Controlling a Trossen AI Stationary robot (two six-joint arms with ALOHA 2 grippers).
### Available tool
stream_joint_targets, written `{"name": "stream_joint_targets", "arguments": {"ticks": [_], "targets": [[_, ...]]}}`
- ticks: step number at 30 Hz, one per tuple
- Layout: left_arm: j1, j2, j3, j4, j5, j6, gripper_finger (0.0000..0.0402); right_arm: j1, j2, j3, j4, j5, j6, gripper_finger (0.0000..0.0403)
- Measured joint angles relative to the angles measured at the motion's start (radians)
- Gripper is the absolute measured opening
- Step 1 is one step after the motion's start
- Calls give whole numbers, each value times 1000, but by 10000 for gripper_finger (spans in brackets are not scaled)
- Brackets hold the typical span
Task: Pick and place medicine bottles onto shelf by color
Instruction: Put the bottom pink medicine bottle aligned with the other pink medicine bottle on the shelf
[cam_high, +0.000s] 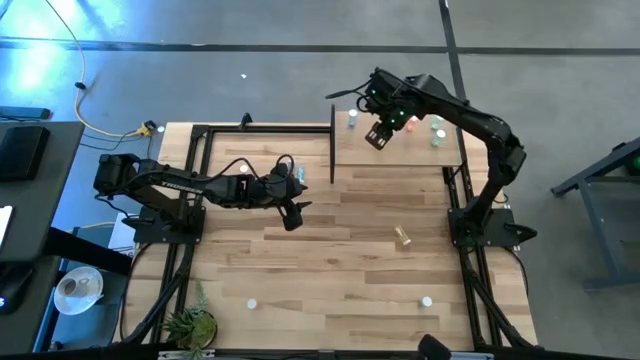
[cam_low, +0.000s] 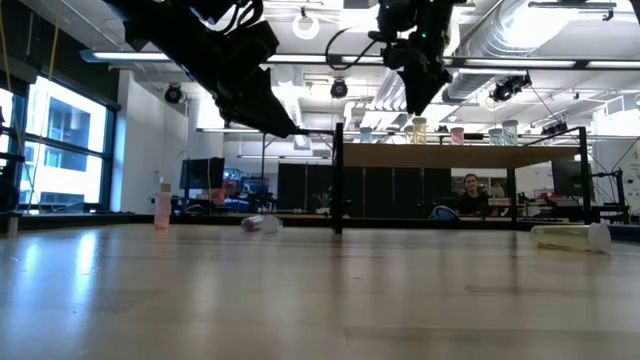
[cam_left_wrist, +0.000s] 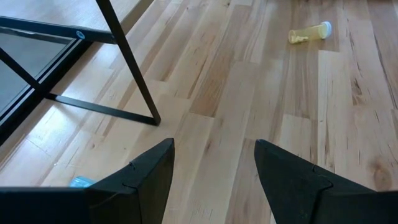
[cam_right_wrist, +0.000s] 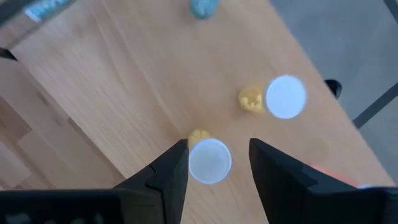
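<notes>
Striped pale-plank worktop (cam_high: 330, 270), rectangular, with black frame rails along its edges. Shelf (cam_high: 395, 152), a flat pale-wood board on thin black metal uprights, occupies the 1 o'clock corner of the worktop in the high view. Left arm, dark and jointed, reaches in from 9 o'clock; left claw (cam_high: 292, 216) hangs near the worktop's centre, its two dark fingers (cam_left_wrist: 146, 171) spread wide with only bare planks between them. Right arm rises from its base at 3 o'clock and bends over the shelf; right claw (cam_high: 379, 136) points down above the board, fingers (cam_right_wrist: 171, 168) parted and not pressing on anything, with a white-capped yellow medicine bottle (cam_right_wrist: 208, 158) standing upright on the shelf in the gap between them. A second white-capped yellow bottle (cam_right_wrist: 277, 98) stands just beside it on the board, and a blue bottle (cam_right_wrist: 203, 7) stands farther along. Small bottles also stand along the shelf's 12 o'clock edge (cam_high: 437, 132). On the worktop, a yellow bottle (cam_high: 403, 237) lies on its side toward 3 o'clock, well apart from both claws; two white-capped bottles (cam_high: 253, 301) and (cam_high: 426, 301) sit toward 6 o'clock. A small potted green plant (cam_high: 190, 325) stands at 7 o'clock.
</notes>
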Motion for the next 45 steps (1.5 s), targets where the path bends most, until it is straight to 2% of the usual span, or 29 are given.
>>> {"name": "stream_joint_targets", "arguments": {"ticks": [10, 15, 21, 25, 31, 39, 45], "targets": [[-5, 0, 0, -10, 0, 0, 213, 12, -2, 124, -70, 0, -33, 161], [-27, -18, 0, -24, 0, 0, 213, 53, -21, 127, -108, -25, -129, 161], [-56, -74, 0, -98, -6, -8, 213, 104, -64, 114, -115, -34, -138, 161], [-81, -118, 0, -186, -30, -76, 213, 128, -137, 3, -76, -46, -129, 161], [-165, -170, 0, -312, -23, -145, 213, 182, -296, -249, 104, -48, -46, 161], [-350, -190, 0, -435, 0, -275, 213, 323, -467, -487, 349, -70, 70, 161], [-527, -182, -28, -449, -34, -402, 213, 424, -506, -613, 537, -70, 109, 161]]}}
